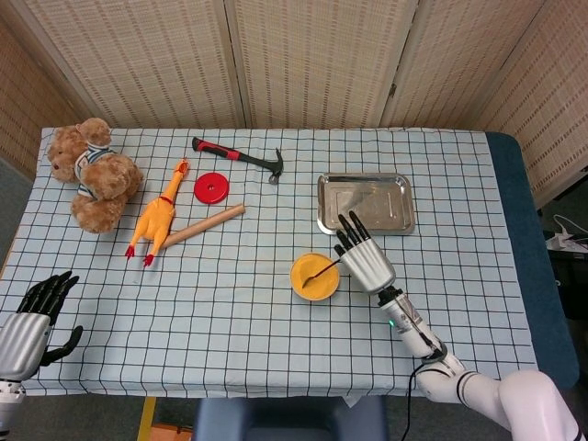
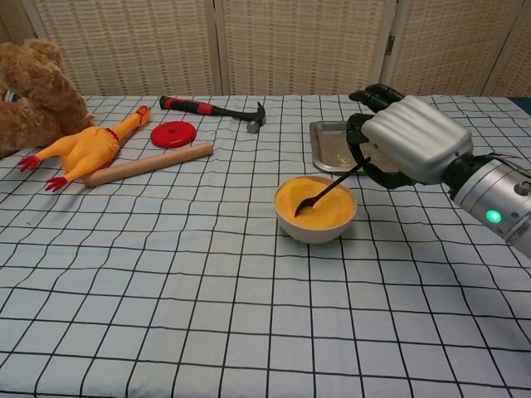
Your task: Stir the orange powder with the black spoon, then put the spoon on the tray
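The stirring step is the one in hand, I judge: the right hand has its fingers closed on the handle of the black spoon, and the spoon slants down and away from the fingers until its tip sits in the orange powder, toward the near side of the heap. The powder fills the small pale bowl almost to the rim, and the bowl stands just beside the fingers, on their left side. Beyond the fingertips in the head view lies the metal tray, and nothing is in it; it is near the hand but apart from the bowl. For the next move the spoon must probably go around in the powder some more, gently, because the bowl is so full that powder could spill over the rim. After this the hand should lift the spoon clear, carry it forward past the fingertips to the tray, and loosen the fingers there. The left hand hangs at the table's near corner, well apart from all this, fingers spread and holding nothing.
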Robot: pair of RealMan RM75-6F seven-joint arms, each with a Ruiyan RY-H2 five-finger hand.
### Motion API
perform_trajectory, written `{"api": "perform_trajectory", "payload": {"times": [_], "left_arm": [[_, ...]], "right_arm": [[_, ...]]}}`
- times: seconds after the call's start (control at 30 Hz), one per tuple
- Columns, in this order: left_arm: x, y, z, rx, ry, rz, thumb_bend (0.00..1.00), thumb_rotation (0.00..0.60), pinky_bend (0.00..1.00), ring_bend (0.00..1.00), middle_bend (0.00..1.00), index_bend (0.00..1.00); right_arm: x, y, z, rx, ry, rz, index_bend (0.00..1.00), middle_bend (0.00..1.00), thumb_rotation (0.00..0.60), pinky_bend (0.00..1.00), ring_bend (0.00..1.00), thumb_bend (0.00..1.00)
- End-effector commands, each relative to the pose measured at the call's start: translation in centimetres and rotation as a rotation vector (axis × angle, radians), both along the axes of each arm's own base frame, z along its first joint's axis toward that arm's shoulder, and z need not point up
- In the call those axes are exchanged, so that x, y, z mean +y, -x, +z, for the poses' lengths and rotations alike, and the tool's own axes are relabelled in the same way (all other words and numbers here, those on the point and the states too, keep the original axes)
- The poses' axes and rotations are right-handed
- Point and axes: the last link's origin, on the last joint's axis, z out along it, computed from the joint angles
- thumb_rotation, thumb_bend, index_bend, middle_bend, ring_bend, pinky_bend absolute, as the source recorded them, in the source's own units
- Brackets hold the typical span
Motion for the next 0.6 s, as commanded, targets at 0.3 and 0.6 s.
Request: {"api": "perform_trajectory", "payload": {"times": [0.3, 0.6], "left_arm": [[0.0, 0.0, 0.0, -0.001, 0.001, 0.003, 0.41, 0.600, 0.09, 0.00, 0.01, 0.05], [0.2, 0.1, 0.1, 0.000, 0.002, 0.008, 0.41, 0.600, 0.09, 0.00, 0.01, 0.05]], "right_arm": [[-1.5, -1.1, 0.2, -0.021, 0.122, -0.019, 0.91, 0.30, 0.600, 0.06, 0.00, 0.39], [-2.3, -1.3, -0.8, -0.028, 0.168, -0.050, 0.91, 0.30, 0.600, 0.06, 0.00, 0.39]]}}
